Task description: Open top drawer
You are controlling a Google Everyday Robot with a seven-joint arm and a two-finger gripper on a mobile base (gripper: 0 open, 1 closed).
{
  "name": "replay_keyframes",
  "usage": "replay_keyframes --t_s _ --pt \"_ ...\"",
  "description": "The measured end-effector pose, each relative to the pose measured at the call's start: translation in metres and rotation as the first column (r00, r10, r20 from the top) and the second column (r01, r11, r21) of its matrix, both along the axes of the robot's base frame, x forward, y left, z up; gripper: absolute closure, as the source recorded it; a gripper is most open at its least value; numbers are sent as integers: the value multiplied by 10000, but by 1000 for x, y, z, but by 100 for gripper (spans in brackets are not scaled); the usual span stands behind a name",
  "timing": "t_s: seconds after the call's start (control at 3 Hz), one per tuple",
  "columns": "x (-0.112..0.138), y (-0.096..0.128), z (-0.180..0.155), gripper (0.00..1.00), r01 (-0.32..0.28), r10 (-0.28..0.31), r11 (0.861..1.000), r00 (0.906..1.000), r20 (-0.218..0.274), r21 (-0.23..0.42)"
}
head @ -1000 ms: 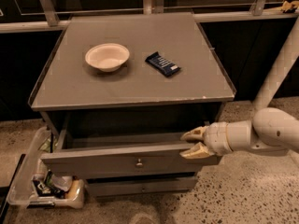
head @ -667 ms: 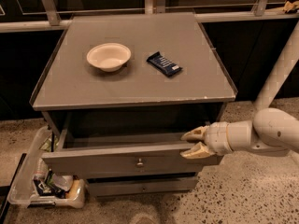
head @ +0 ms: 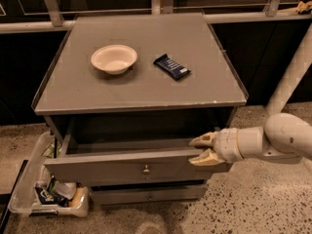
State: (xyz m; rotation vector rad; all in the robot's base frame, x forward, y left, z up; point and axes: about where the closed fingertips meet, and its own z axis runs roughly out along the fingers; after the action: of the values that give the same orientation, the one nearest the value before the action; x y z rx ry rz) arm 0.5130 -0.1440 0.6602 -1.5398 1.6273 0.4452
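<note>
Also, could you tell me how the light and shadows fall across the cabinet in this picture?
In the camera view, the cabinet top is evenly lit with no glare; the inside of the top drawer lies in shadow beneath it; the end effector, at the drawer front's right end, stands out brightly lit.

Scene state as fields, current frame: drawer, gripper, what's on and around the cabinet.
top drawer: pulled partly out, inside looks bare
knob: centre of drawer front, untouched
gripper: at right end of the drawer front's upper edge, fingers apart
lower drawer: shut
cabinet top: holds white bowl and dark blue packet, apart
floor, left of cabinet: clear bin with clutter
</note>
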Motion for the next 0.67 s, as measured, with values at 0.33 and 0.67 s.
replay_keyframes --t_s 0.33,0.67 --pt "-1 0 -1 12 -5 5 10000 10000 -10 27" --pt "-31 -12 -22 14 -131 137 9989 9998 -136 447"
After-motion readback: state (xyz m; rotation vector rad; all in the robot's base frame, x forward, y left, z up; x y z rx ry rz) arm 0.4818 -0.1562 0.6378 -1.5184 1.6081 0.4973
